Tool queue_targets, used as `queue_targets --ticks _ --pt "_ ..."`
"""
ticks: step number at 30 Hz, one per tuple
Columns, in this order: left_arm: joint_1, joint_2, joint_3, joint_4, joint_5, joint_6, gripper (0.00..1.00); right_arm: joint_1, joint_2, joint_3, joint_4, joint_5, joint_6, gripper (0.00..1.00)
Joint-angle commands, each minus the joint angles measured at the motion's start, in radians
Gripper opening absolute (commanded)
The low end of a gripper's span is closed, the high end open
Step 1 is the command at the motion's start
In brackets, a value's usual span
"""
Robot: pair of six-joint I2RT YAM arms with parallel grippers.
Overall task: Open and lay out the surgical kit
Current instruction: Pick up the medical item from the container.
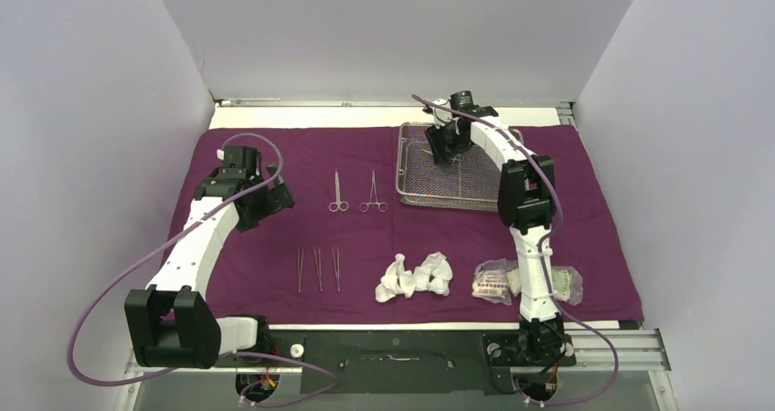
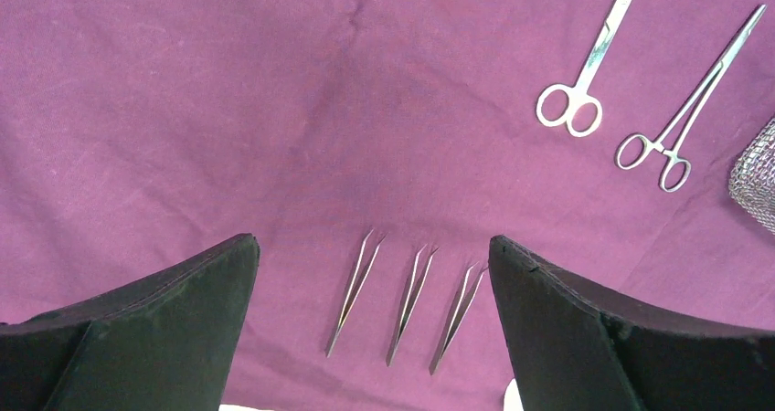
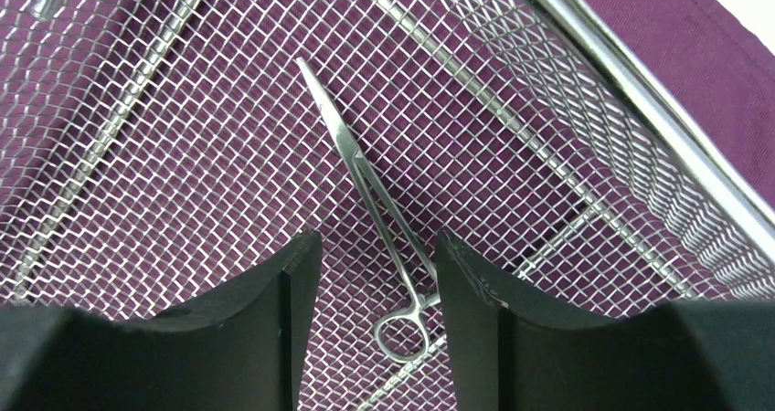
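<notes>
Right wrist view: one pair of steel forceps (image 3: 366, 173) lies flat on the mesh floor of the wire tray (image 3: 640, 100), its tips pointing away and its finger rings close to the camera. The right end effector (image 3: 376, 242) hangs low over it. Its two black fingers are parted on either side of the forceps' shank, just above the rings, and they do not pinch it.

In the top view the tray (image 1: 416, 192) sits just right of centre at the back of the purple cloth (image 1: 603, 210), which is spread flat over most of the table (image 1: 384, 117). The right arm reaches up from the near edge into the tray.

Left of the tray, in the middle of the cloth, scissors (image 1: 338, 192) and a second forceps (image 1: 373, 192) lie side by side but apart, rings toward the near edge. Nearer, three tweezers (image 1: 317, 269) lie in a row. To their right sit the white gauze wads (image 1: 416, 277), touching one another. Farther right are the clear packets (image 1: 493, 281), partly hidden behind the right arm.

The left end effector (image 1: 265, 201) hovers above the left part of the cloth, open wide and holding nothing. In its own wrist view the three tweezers show between its fingers (image 2: 164, 320).
</notes>
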Motion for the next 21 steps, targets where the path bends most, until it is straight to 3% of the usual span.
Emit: queue_targets --ticks 1,7,15,21 --pt "0.005 0.005 0.043 0.014 -0.01 0.013 0.94 -0.003 -0.028 -0.021 0.065 -0.019 -0.051 0.45" --pt "0.005 0.006 0.038 0.016 -0.013 0.014 0.94 -0.016 -0.001 -0.006 0.048 -0.028 -0.07 0.43" --pt "0.005 0.007 0.035 0.018 -0.015 0.015 0.94 -0.007 -0.001 -0.031 0.004 0.052 -0.091 0.16" --pt "0.005 0.011 0.041 0.023 -0.009 0.016 0.94 0.009 -0.072 -0.063 0.064 0.124 -0.1 0.05"
